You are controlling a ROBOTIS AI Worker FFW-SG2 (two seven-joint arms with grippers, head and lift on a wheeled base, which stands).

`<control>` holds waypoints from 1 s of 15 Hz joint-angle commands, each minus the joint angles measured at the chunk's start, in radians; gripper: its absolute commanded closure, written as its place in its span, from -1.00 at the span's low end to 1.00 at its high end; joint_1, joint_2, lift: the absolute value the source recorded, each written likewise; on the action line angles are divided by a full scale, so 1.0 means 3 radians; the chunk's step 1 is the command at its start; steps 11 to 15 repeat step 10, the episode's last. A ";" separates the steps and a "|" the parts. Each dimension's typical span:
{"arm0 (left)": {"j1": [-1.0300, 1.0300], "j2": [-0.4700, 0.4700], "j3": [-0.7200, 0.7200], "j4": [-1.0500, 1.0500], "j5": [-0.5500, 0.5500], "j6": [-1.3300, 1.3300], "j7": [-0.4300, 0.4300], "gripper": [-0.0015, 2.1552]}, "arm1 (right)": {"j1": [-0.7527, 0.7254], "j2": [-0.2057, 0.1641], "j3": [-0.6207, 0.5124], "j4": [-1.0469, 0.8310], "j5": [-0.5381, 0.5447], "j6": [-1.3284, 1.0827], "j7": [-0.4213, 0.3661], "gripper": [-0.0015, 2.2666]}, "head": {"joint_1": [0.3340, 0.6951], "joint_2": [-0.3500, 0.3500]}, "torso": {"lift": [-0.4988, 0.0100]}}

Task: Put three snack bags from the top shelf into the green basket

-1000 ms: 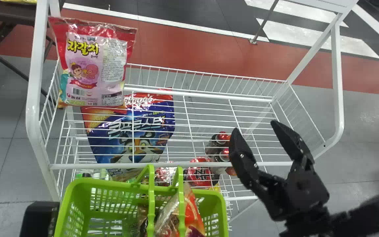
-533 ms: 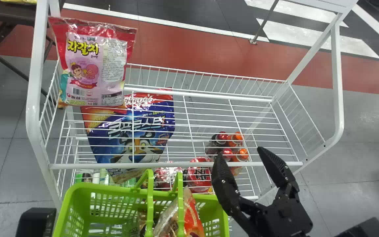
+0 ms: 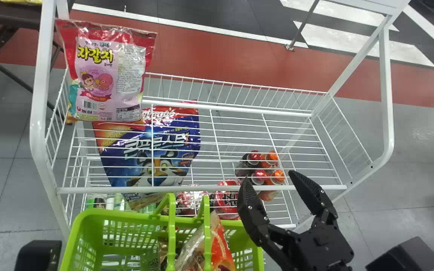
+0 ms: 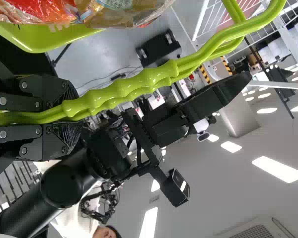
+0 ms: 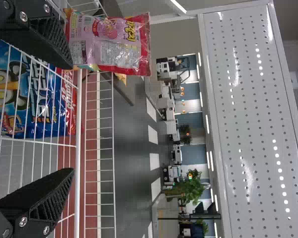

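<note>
On the top shelf's left end stands the pink and red snack bag (image 3: 106, 71), upright; the right wrist view shows this bag (image 5: 111, 44) too. My right gripper (image 3: 269, 178) is open and empty at the shelf's front edge, well to the bag's right; in its wrist view the right gripper (image 5: 69, 119) has its fingers wide apart. The green basket (image 3: 126, 216) is in front of the rack, with an orange-red bag (image 3: 222, 250) and a brown bag inside. My left gripper (image 4: 69, 115) is shut on the basket's green handles (image 4: 139, 89).
A blue cereal bag (image 3: 156, 150) lies below the top shelf's wires, with bottles (image 3: 269, 165) and red packs (image 3: 227, 201) to its right. White posts (image 3: 38, 131) flank the wire shelf (image 3: 239, 146). A dark table is behind at the left.
My right gripper has moved left and toward the shelf's front edge, staying open, so the orange-capped bottles have come into view. The basket has shifted very slightly.
</note>
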 commanded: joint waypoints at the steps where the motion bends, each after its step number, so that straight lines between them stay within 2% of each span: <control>1: 0.0012 -0.0006 0.0027 -0.0002 0.0001 -0.0013 -0.0010 0.31 | -0.0003 -0.0008 0.0003 0.0000 0.0000 0.0000 -0.0005 -0.93 | 1.00 -1.00 | 0.78; 15: 0.0012 -0.0027 0.0053 -0.0002 0.0001 -0.0023 -0.0010 0.31 | -0.0023 -0.0028 0.0008 0.0000 0.0000 0.0011 -0.0020 -0.93 | 1.00 -1.00 | 0.78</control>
